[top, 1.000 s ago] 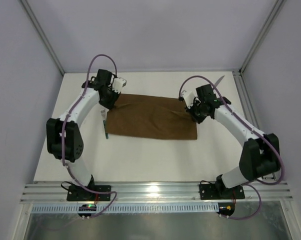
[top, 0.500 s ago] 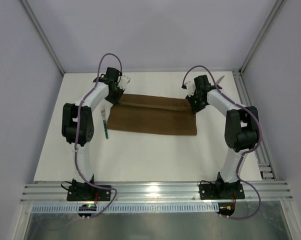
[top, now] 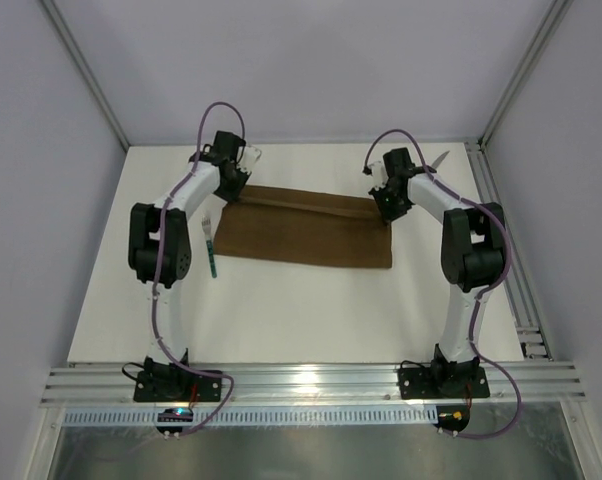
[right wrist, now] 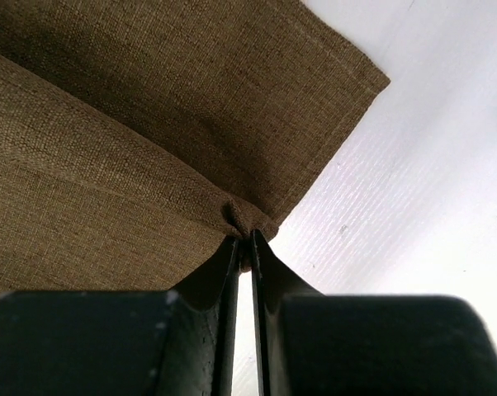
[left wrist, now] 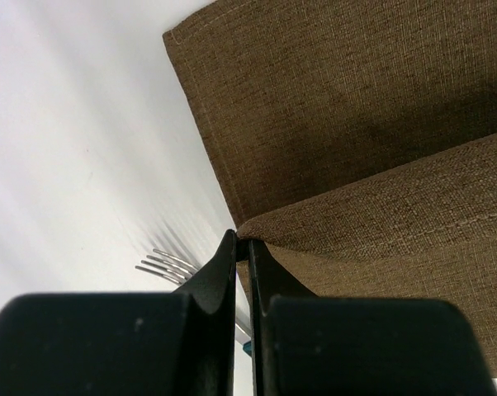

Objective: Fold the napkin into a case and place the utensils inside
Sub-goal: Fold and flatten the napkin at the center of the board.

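We see the napkin [top: 306,230] lying on the white surface [top: 281,310], in the far half, spread as a wide brown oblong across the middle; a fold line runs along it close to its far edge, a narrow ridge of cloth held up between the grippers.

The left fingers [top: 233,193] are at the napkin's far left corner; in the left wrist view these fingers [left wrist: 230,257] are pressed nearly together, and a small nub of cloth at the left end of the fold is pinched between the tips; the hemmed single layer [left wrist: 314,91] spreads flat beyond them.

The right fingers [top: 384,212] are at the far right end of the same fold; in the right wrist view they [right wrist: 230,262] are closed to a thin slit, and a puckered bit of cloth at the fold's corner is nipped in the tips; the napkin's hemmed corner [right wrist: 347,74] lies flat just past them.

The fork [top: 210,246] lies on the surface just beside the napkin's left edge, apart from it, with its tines [left wrist: 162,264] towards the far side; its teal handle points towards the near side.

The knife [top: 441,158] shows as a pale sliver near the far right corner, behind the right arm and well apart from the fork; its handle is hidden.
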Motion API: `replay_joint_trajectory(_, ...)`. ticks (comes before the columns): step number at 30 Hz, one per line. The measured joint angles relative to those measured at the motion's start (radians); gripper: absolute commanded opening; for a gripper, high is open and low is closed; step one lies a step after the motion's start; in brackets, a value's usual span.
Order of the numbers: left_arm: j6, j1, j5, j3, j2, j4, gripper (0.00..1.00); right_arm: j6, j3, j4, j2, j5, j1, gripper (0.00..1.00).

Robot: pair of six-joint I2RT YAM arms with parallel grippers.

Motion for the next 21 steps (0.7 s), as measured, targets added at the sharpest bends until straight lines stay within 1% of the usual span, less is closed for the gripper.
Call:
replay_joint_trajectory(2, 0.000, 0.000, 0.000, 0.004, 0.008, 0.005, 0.00, 0.011, 0.004, 0.001, 0.001, 0.001, 0.000, 0.19)
replay_joint_trajectory(3, 0.000, 0.000, 0.000, 0.005, 0.011, 0.010, 0.02, 0.015, 0.008, 0.001, 0.002, 0.001, 0.000, 0.21)
replay_joint_trajectory(5, 0.001, 0.000, 0.000, 0.006, 0.019, 0.017, 0.07, 0.022, 0.017, 0.005, 0.004, 0.001, 0.000, 0.29)
replay_joint_trajectory(6, 0.002, 0.000, 0.000, 0.008, 0.023, 0.022, 0.18, 0.024, 0.020, 0.006, 0.005, 0.002, 0.000, 0.31)
replay_joint_trajectory(7, 0.006, 0.000, 0.000, 0.010, 0.029, 0.028, 0.25, 0.028, 0.026, 0.007, 0.007, 0.004, 0.000, 0.32)
replay_joint_trajectory(8, 0.007, 0.000, 0.001, 0.011, 0.035, 0.035, 0.35, 0.032, 0.034, 0.008, 0.014, 0.008, 0.000, 0.33)
replay_joint_trajectory(9, 0.010, 0.000, 0.000, 0.013, 0.042, 0.042, 0.48, 0.037, 0.043, 0.011, 0.021, 0.011, 0.000, 0.35)
replay_joint_trajectory(12, 0.006, 0.000, -0.006, 0.028, 0.066, 0.056, 0.61, 0.055, 0.068, 0.016, 0.050, 0.019, -0.002, 0.36)
replay_joint_trajectory(13, 0.005, 0.001, -0.010, 0.053, 0.084, 0.053, 0.63, 0.066, 0.078, 0.017, 0.060, 0.019, -0.005, 0.38)
replay_joint_trajectory(17, -0.007, 0.008, -0.013, 0.159, 0.119, 0.037, 0.66, 0.129, 0.105, 0.022, 0.071, 0.021, -0.026, 0.41)
replay_joint_trajectory(19, -0.026, 0.018, -0.004, 0.198, 0.113, 0.023, 0.66, 0.172, 0.111, 0.043, 0.059, 0.021, -0.047, 0.52)
replay_joint_trajectory(21, -0.039, 0.033, 0.024, 0.204, 0.088, 0.008, 0.66, 0.208, 0.105, 0.058, 0.029, 0.019, -0.070, 0.61)
